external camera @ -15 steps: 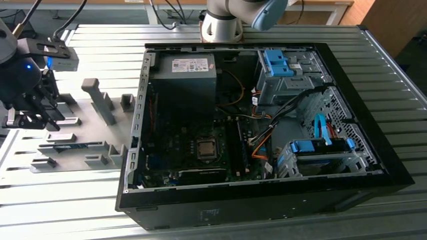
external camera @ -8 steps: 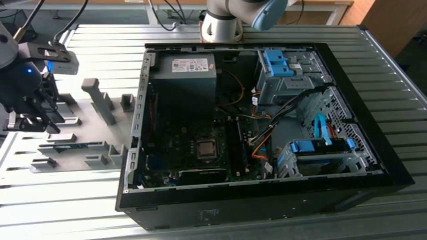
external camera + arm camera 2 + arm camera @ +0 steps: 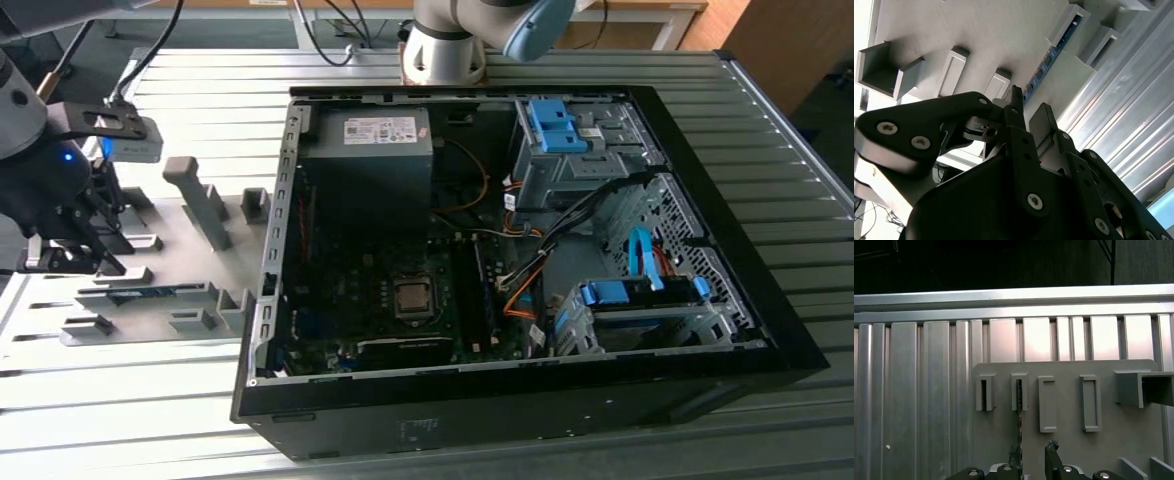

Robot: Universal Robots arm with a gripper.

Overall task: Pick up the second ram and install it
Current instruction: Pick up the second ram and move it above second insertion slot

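Observation:
The second ram (image 3: 150, 292) is a thin blue stick standing on edge in a grey holder on the fixture plate (image 3: 200, 330), at the exterior view's left. In the first wrist view the ram (image 3: 1019, 405) appears edge-on as a dark line running from its slot toward my gripper (image 3: 1033, 454). In the second wrist view the ram (image 3: 1054, 47) runs down to the black fingertips (image 3: 1015, 97). My gripper (image 3: 1029, 107) is open, just above the stick's near end. One finger is in line with the stick and the other stands off to its side. In the exterior view my gripper (image 3: 94, 262) hangs over the holder's left end.
The open computer case (image 3: 787, 330) fills the middle and right of the exterior view, with the power supply (image 3: 367, 150), processor socket (image 3: 414, 297) and long dark slots (image 3: 470, 290) beside it. Grey blocks (image 3: 200, 195) rise from the fixture plate. Ribbed metal table (image 3: 914, 390) lies around.

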